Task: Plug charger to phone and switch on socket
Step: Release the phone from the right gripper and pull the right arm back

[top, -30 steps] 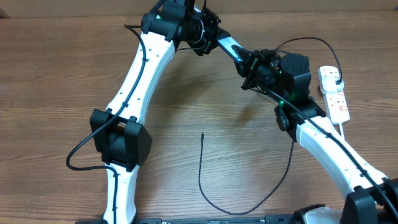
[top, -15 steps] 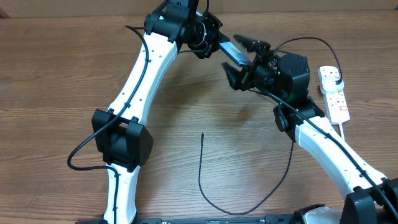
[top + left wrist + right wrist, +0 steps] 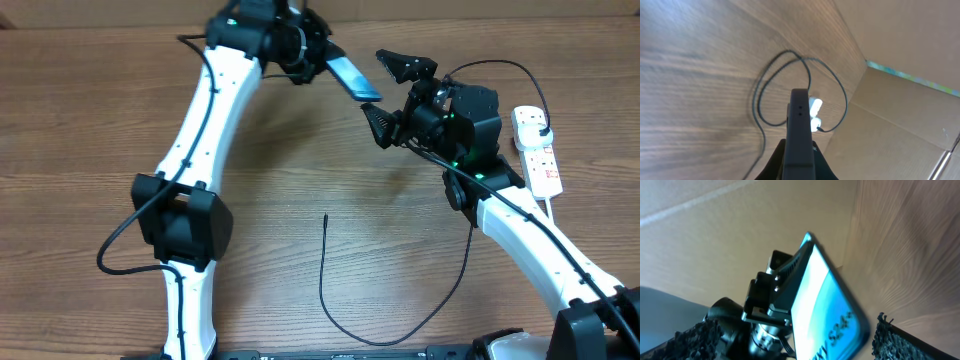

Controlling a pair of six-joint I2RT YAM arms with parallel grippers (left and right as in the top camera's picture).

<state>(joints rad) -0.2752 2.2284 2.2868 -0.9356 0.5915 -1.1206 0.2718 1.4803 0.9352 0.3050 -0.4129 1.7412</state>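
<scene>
One phone (image 3: 352,78) is clamped in the closed left gripper (image 3: 320,62), just in front of the wide-open, empty right gripper (image 3: 391,95). One charger (image 3: 322,270) lies on the table nearer the robot than that gripper, and one socket (image 3: 540,155) lies behind its wrist.

Wood-grain table (image 3: 100,120) — plain brown cardboard wall (image 3: 80,12) along its far edge

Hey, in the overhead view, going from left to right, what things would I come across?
Left arm's black elbow → phone, held up off the table → power strip. The black cable stretches across much of the width, so it has no clear place.
</scene>
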